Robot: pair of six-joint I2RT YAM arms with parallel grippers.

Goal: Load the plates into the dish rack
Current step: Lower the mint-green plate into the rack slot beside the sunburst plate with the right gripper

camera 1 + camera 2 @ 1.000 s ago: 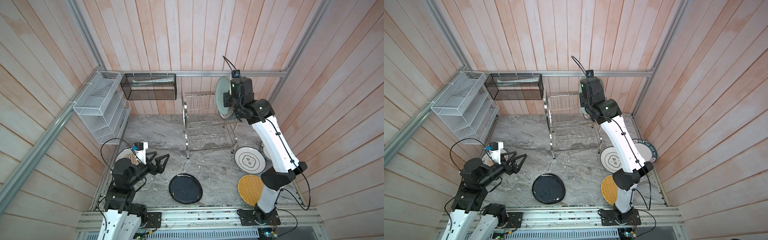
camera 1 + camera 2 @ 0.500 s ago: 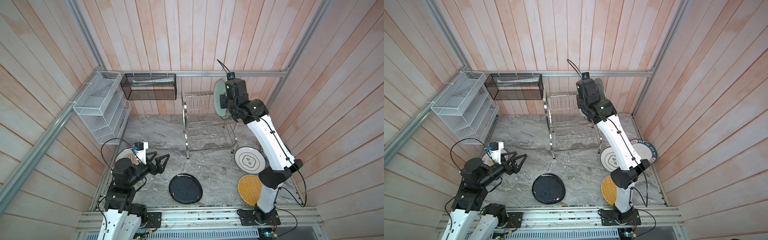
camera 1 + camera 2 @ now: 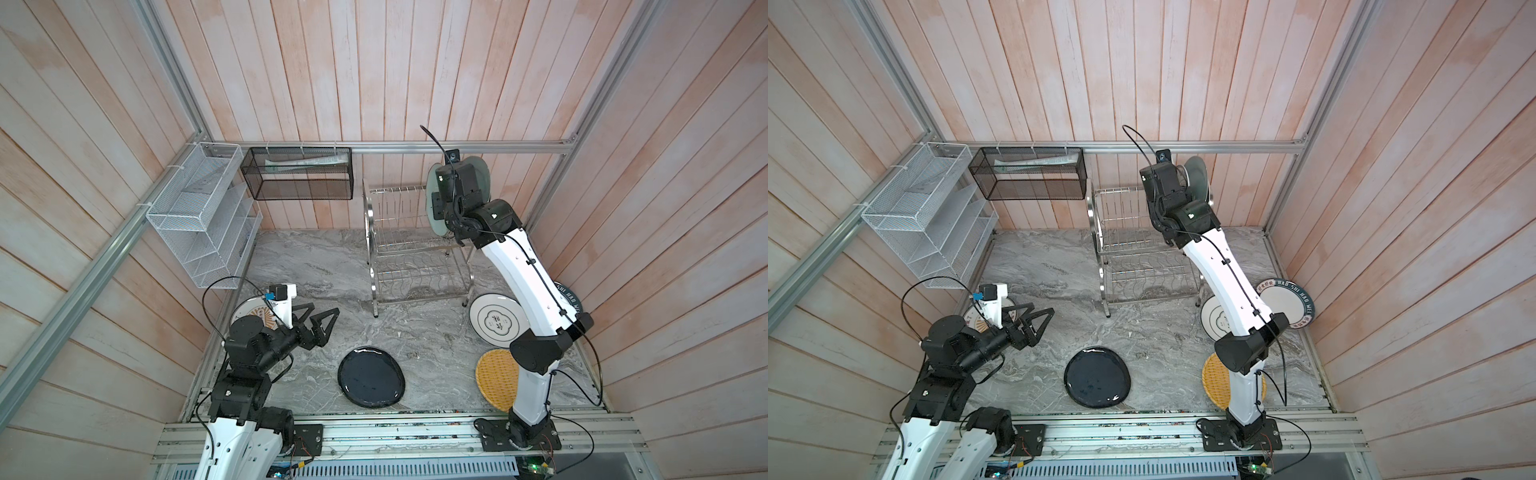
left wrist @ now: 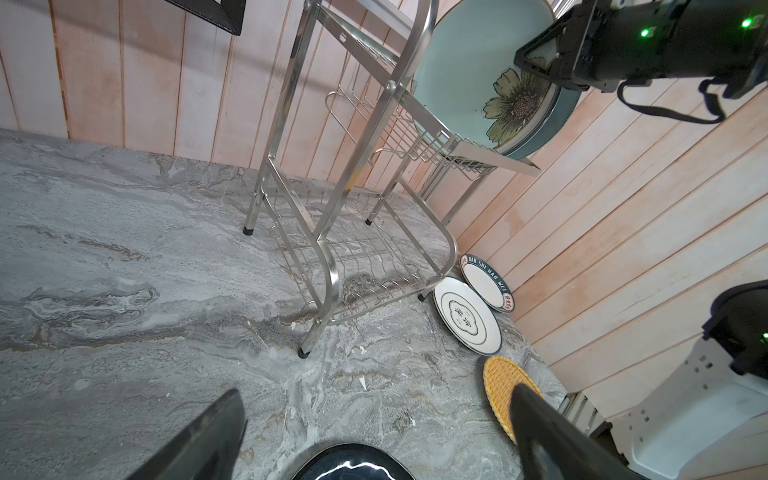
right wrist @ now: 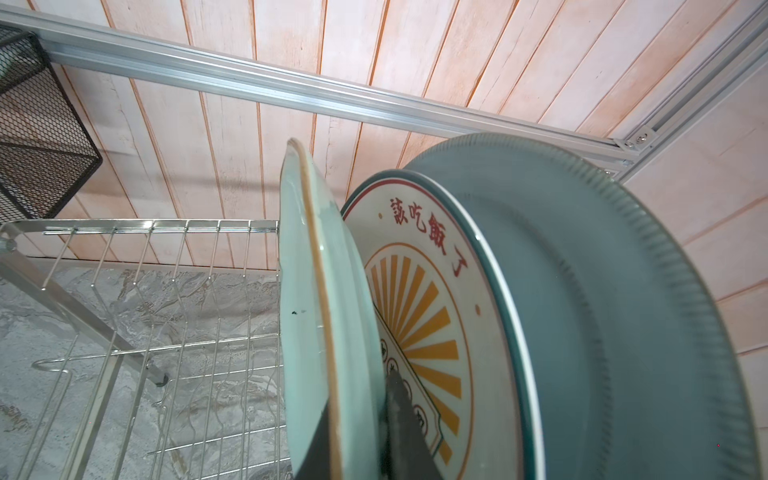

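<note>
Grip: right tool (image 5: 361,440) clamps green plate (image 5: 316,291) by its rim, edge-up at the right end of the rack (image 3: 399,245) top tier. We judge its slot lies just left of the sunburst plate (image 5: 419,299). Left tool (image 3: 325,308) gapes empty near the navy plate (image 3: 371,376).
</note>
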